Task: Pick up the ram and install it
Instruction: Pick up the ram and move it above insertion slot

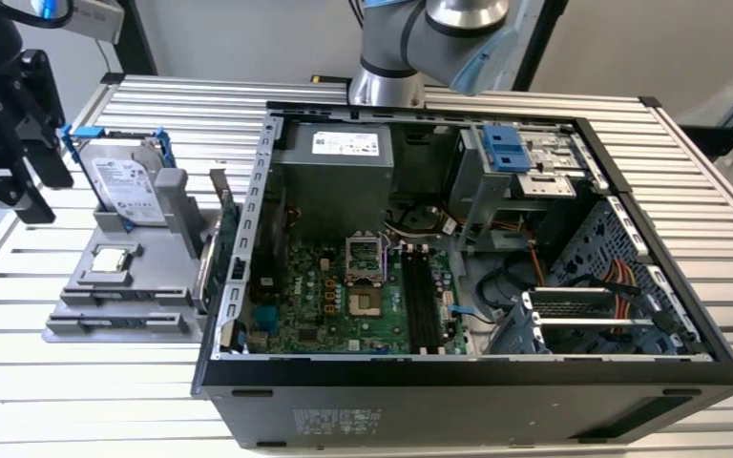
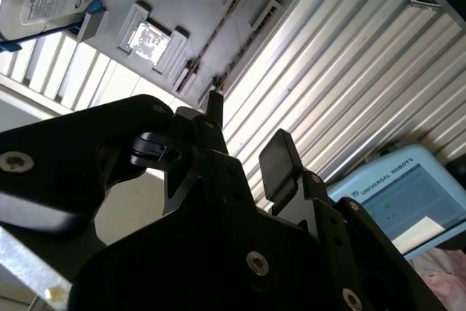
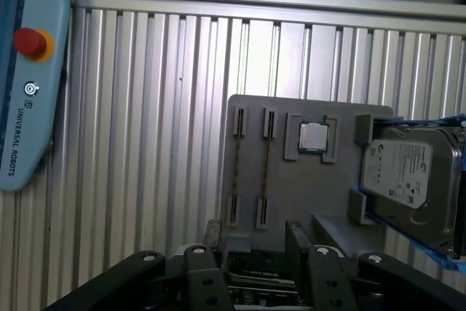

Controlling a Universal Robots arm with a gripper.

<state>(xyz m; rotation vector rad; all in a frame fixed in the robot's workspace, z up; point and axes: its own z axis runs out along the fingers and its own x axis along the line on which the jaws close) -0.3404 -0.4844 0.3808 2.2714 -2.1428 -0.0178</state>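
Tool (image 3: 253, 232) spread, empty, above gray holder (image 3: 280, 194) on counter (image 3: 145, 121); ram (image 3: 266, 172) on edge in holder slot, untouched.

Dark lettering marks the pale blue control pendant (image 3: 33, 107). The silver hard drive (image 3: 408, 172) and grey power-supply box (image 1: 341, 167) carry white labels, too fine to read.

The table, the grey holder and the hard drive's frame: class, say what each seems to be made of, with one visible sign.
Table: likely aluminium; ribbed silvery slats with a dull sheen.
Grey holder: probably plastic, perhaps printed; matte, uniform grey, no glint.
Hard drive's frame: probably plastic; saturated blue, no metallic shine.
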